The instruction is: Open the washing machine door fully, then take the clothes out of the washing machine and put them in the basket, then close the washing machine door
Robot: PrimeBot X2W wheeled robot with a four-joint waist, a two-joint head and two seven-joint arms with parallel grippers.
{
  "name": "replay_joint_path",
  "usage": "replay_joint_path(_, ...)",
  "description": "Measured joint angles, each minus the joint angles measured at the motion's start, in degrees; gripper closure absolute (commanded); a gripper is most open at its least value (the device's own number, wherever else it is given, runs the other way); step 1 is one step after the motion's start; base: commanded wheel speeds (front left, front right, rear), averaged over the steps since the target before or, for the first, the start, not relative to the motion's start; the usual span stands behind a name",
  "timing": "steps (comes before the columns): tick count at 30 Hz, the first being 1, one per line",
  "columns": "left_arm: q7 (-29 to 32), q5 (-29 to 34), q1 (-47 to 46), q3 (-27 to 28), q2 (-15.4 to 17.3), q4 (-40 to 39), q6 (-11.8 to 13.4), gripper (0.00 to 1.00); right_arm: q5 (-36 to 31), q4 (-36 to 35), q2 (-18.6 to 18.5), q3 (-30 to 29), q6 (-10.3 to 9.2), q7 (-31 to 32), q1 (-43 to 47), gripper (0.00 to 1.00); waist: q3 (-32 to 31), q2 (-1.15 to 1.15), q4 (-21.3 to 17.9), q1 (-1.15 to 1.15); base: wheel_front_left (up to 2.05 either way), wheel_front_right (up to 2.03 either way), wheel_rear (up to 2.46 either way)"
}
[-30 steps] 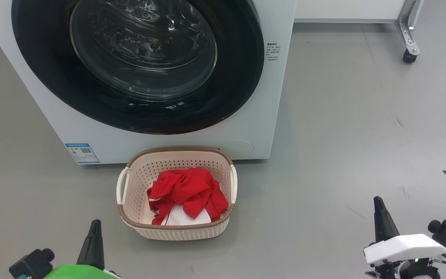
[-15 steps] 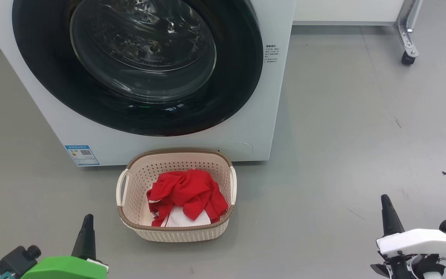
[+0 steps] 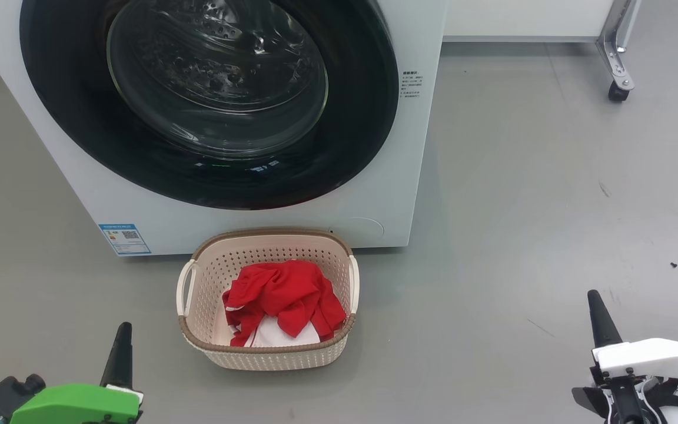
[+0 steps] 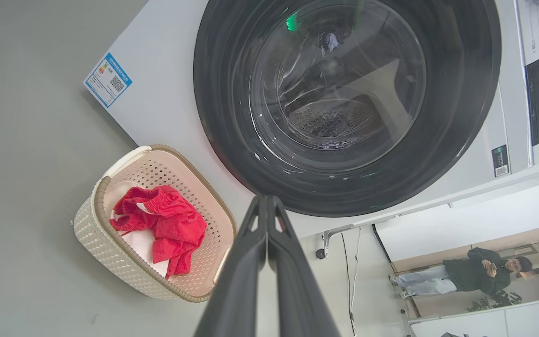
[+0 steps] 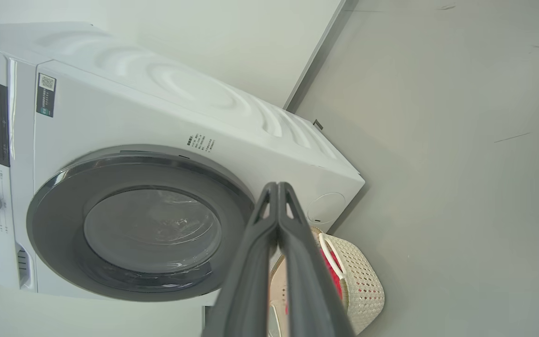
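The white washing machine (image 3: 92, 200) stands ahead with its round black-rimmed door (image 3: 351, 147) closed flat against its front. On the floor in front of it sits the cream basket (image 3: 268, 356), holding the red and white clothes (image 3: 280, 297). My left gripper (image 3: 123, 330) hangs shut and empty at the lower left, well short of the basket. Far off to the lower right, my right gripper (image 3: 595, 297) is shut and empty too. The left wrist view shows the door (image 4: 461, 117), the basket (image 4: 105, 248) and the clothes (image 4: 166, 227); the right wrist view shows the door (image 5: 54, 196) and the basket (image 5: 363, 285).
Grey floor stretches around the machine. A metal leg on a caster (image 3: 614, 88) stands at the back right below a white cabinet. A person (image 4: 466, 276) stands in the far background of the left wrist view.
Both grippers have drawn back toward the bottom corners of the head view, left gripper outward left, right gripper outward right. The whole picture has shifted slightly down. Door and basket have not moved.
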Motion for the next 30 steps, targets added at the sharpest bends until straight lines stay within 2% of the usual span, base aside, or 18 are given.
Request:
replay_joint_path(27,4.5,-21.5,-3.1,3.4,0.5,2.2,-1.5,1.00,20.5,1.6,-0.9,-3.8,0.99,4.4,-3.2,1.00,-0.8,0.00,-0.2,0.00,0.00,0.00,0.00)
replay_joint_path(30,4.6,-22.0,-3.5,3.4,0.5,2.2,-1.5,1.00,21.1,1.8,-0.9,-4.1,0.99,4.4,-3.4,1.00,-0.8,0.00,-0.2,0.00,0.00,0.00,0.00)
